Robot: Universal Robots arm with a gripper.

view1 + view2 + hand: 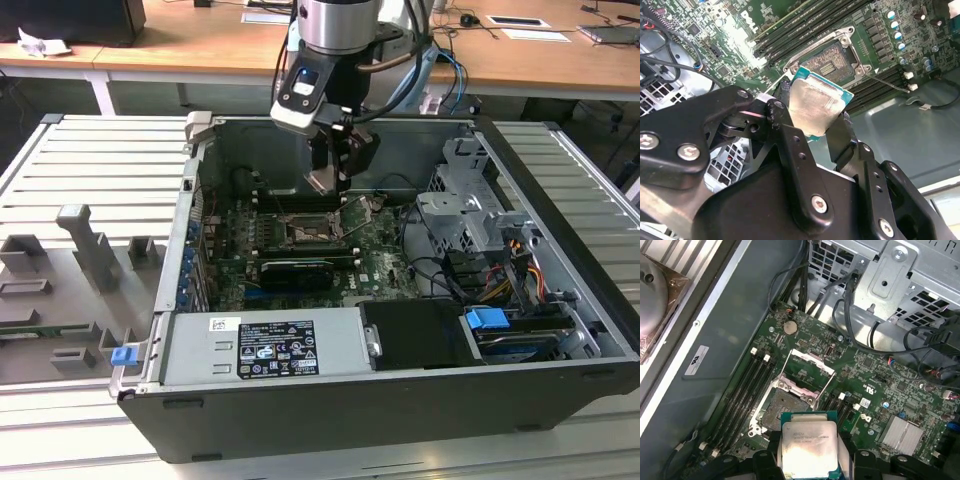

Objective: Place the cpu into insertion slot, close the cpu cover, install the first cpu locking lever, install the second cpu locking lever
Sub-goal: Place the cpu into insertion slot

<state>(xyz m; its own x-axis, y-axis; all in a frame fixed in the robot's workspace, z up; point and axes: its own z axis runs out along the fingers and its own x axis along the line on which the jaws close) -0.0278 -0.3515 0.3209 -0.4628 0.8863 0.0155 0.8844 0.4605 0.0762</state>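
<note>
My gripper (335,185) hangs inside the open computer case and is shut on the cpu (322,181). In both wrist views the cpu (815,107) (807,447) shows its pale silver face and green edge, clamped between the two black fingers (785,125). It sits a little above and just short of the insertion slot (782,410) (832,60), a dark square socket with a grey rim (303,232). The cpu cover (810,360) stands swung open at the socket's right side. A thin wire locking lever (890,84) sticks out beside the socket.
Memory slots (747,390) run alongside the socket. A long black card (295,270) lies in front of it, then the power supply (270,340). A metal drive cage (470,210) with cables fills the case on the exterior view's right. Grey fixtures (90,250) stand outside the case.
</note>
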